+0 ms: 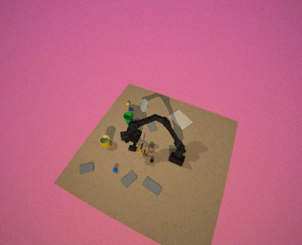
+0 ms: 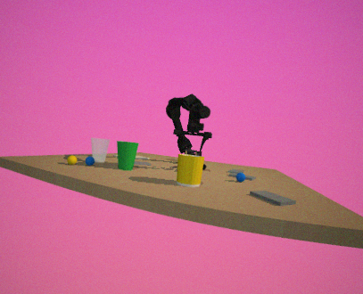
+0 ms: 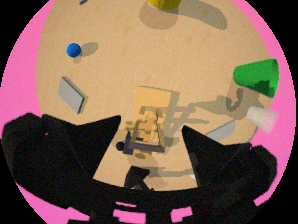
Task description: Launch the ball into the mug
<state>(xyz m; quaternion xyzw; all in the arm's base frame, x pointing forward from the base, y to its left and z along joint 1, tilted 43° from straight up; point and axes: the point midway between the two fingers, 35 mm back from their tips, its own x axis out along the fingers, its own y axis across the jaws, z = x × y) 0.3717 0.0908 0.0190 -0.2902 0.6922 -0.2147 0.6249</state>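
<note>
- Hovering over the wooden catapult [image 1: 146, 151] [image 3: 153, 97] with the gripper [image 1: 137, 146] [image 2: 193, 151] [image 3: 152, 123] spread wide, holding nothing
- Standing upright beyond the catapult's plank end: see the yellow mug [image 1: 106, 143] [image 2: 190, 170] [image 3: 165, 3]
- Resting on the tabletop [image 1: 195, 167] [image 2: 217, 191] [image 3: 110, 30], well apart from the catapult: see a blue ball [image 1: 115, 170] [image 2: 240, 177] [image 3: 73, 50]
- Lying beside the catapult frame: see a small dark round piece [image 1: 152, 160] [image 2: 203, 167] [image 3: 120, 146], cannot tell whether loose or attached
- Standing off to one side: see the green cup [image 1: 128, 117] [image 2: 127, 156] [image 3: 257, 76], near the whitish cup [image 1: 144, 105] [image 2: 100, 151] [image 3: 262, 119]
</note>
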